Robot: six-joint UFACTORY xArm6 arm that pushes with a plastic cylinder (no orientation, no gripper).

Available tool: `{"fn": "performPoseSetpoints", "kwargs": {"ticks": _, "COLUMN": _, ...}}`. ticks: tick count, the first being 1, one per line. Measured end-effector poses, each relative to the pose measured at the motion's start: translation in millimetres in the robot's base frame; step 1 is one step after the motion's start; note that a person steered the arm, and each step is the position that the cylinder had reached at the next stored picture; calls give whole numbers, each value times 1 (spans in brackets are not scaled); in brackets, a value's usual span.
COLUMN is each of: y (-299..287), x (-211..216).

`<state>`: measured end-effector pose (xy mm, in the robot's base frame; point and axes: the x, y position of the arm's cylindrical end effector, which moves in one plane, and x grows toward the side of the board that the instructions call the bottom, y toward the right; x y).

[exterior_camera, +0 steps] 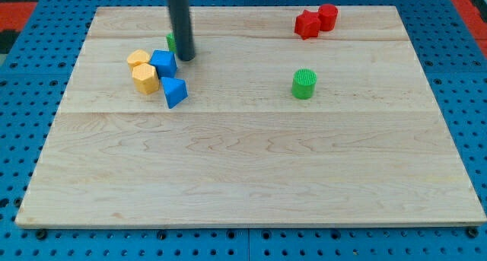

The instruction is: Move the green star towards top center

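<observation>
Dark rod upright, my tip apparently touching the board, upper left.

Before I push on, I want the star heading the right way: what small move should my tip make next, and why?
Probably slide my tip round to the view's left of the green star, then push right. The star shows only as a green sliver behind the rod's left edge, far left of top center.

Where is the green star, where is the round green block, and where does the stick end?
green star (170, 41), camera view, the small green edge showing left of the rod.
green cylinder (303, 84), camera view, middle of its ribbed side.
my tip (186, 58), camera view, the rod's very bottom end.
</observation>
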<state>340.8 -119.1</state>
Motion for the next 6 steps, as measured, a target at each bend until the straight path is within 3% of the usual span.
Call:
{"fn": "performPoseSetpoints", "kwargs": {"ticks": 1, "y": -15, "x": -34}}
{"fn": "performPoseSetpoints", "kwargs": {"ticks": 2, "y": 52, "x": -60}}
{"fn": "performPoseSetpoints", "kwargs": {"ticks": 3, "y": 75, "x": -68}}
{"fn": "performPoseSetpoints", "kwargs": {"ticks": 4, "y": 173, "x": -39}}
{"fn": "performPoseSetpoints", "kwargs": {"ticks": 5, "y": 201, "x": 21}}
{"fn": "performPoseSetpoints", "kwargs": {"ticks": 6, "y": 244, "x": 49}}
